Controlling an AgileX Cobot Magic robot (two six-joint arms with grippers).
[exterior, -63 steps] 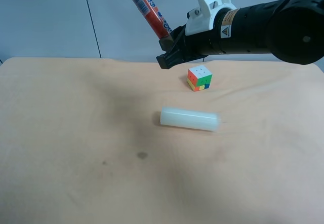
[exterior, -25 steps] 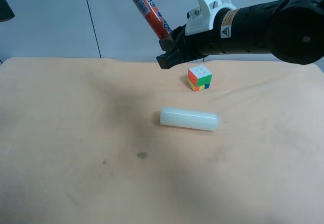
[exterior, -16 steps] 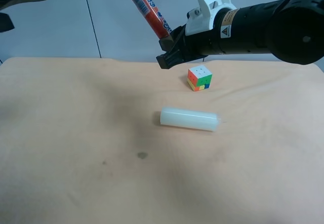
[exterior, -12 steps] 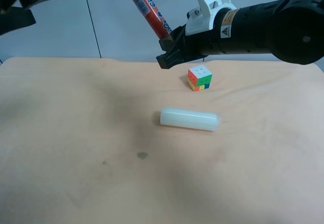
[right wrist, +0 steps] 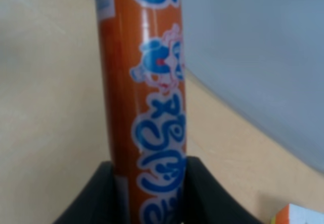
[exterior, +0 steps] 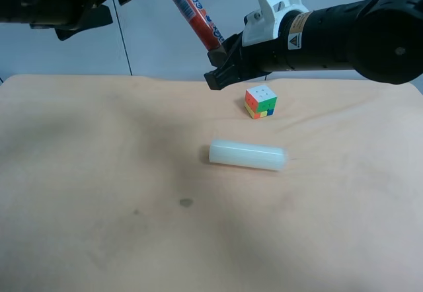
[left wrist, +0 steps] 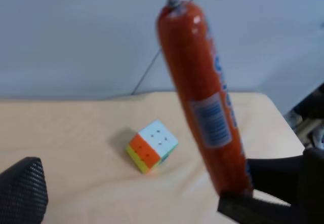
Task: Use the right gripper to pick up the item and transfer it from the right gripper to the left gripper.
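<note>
You had: sausage (exterior: 192, 11), base pinched in right end effector (exterior: 216, 62), above cube (exterior: 260, 101); left end effector (exterior: 132, 2), spread, well apart from cube.

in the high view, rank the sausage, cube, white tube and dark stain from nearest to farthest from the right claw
1. sausage, gripped in the right claw, above the table
2. cube, toward the table's far side
3. white tube, lying mid-table
4. dark stain, nearer the camera, farthest
</note>
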